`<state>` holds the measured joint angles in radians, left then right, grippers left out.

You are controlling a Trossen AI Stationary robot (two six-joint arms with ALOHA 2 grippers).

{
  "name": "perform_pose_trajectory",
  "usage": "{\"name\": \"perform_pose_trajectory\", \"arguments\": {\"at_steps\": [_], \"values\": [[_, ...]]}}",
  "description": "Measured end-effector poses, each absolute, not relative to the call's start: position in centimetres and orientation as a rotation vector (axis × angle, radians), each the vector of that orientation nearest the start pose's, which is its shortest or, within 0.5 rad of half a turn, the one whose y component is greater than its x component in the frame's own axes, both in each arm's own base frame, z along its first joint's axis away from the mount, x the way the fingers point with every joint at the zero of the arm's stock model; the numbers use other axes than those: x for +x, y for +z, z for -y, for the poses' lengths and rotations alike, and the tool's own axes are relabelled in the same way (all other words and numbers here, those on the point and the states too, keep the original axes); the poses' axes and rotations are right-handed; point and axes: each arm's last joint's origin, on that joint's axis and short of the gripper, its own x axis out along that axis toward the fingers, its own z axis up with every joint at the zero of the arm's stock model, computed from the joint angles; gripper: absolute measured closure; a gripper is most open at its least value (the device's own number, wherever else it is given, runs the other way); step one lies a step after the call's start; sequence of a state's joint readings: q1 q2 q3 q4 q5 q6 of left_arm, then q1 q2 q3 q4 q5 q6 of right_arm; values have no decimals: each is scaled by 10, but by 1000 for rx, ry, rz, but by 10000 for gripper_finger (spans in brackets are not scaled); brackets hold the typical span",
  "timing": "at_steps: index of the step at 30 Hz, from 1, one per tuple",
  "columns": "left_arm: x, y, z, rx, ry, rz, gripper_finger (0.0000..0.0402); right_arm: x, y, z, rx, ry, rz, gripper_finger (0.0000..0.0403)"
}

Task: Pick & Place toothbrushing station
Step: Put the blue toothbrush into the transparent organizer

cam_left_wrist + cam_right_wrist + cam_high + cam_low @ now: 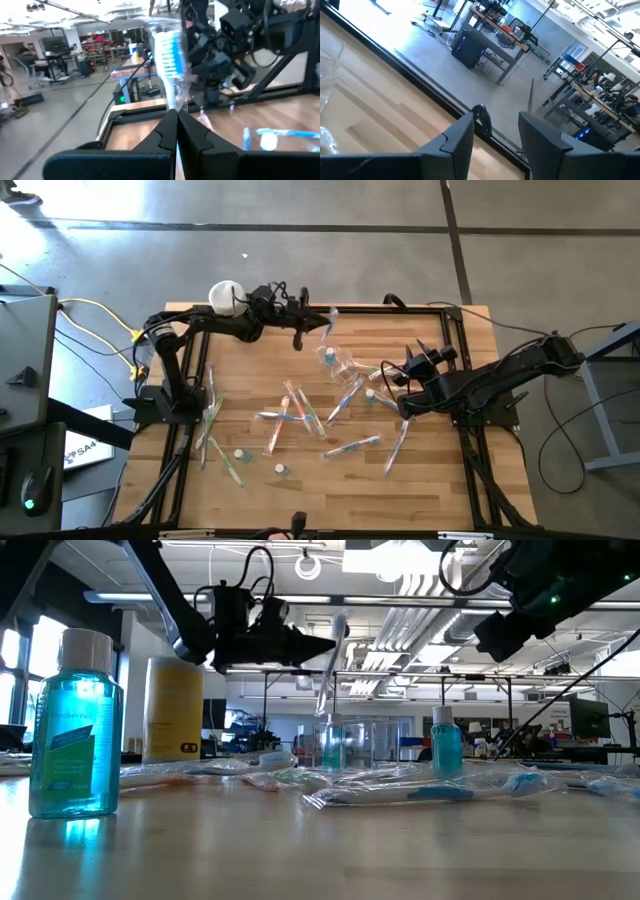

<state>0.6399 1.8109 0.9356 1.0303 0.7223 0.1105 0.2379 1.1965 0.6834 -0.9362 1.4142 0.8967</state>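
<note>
The left gripper pinches a wrapped toothbrush upright above the clear holder cup, probably ready for dropping in. At three o'clock, the right gripper waits half-open and empty.

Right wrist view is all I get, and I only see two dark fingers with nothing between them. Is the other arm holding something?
Observer: Yes. The left gripper is shut on a wrapped blue toothbrush.
Operator: Where is it?
Observer: Up in the air by the table's far edge, close to the clear holder cup.
Operator: Are there more brushes?
Observer: Many loose toothbrushes lie scattered mid-table. Your right gripper hangs open beside them.
</note>
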Motion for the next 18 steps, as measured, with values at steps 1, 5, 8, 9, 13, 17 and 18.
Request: {"name": "perform_pose_trajectory", "arguments": {"at_steps": [1, 5, 8, 9, 13, 17, 18], "values": [[312, 222, -209, 220, -74, 122, 402, 176, 208, -13, -368, -1232, -491, 254], [314, 212, -211, 203, -75, 100, 402, 175, 204, -13, -367, -1229, -500, 254], [317, 203, -212, 184, -75, 78, 402, 175, 203, -13, -368, -1230, -496, 254], [317, 200, -213, 177, -71, 73, 402, 175, 203, -13, -367, -1231, -495, 254], [319, 193, -214, 154, -61, 54, 402, 175, 203, -13, -370, -1231, -494, 254], [319, 190, -213, 130, -106, 42, 402, 175, 203, -13, -371, -1231, -495, 254], [319, 190, -213, 128, -118, 40, 402, 175, 203, -13, -370, -1231, -496, 254]]}}
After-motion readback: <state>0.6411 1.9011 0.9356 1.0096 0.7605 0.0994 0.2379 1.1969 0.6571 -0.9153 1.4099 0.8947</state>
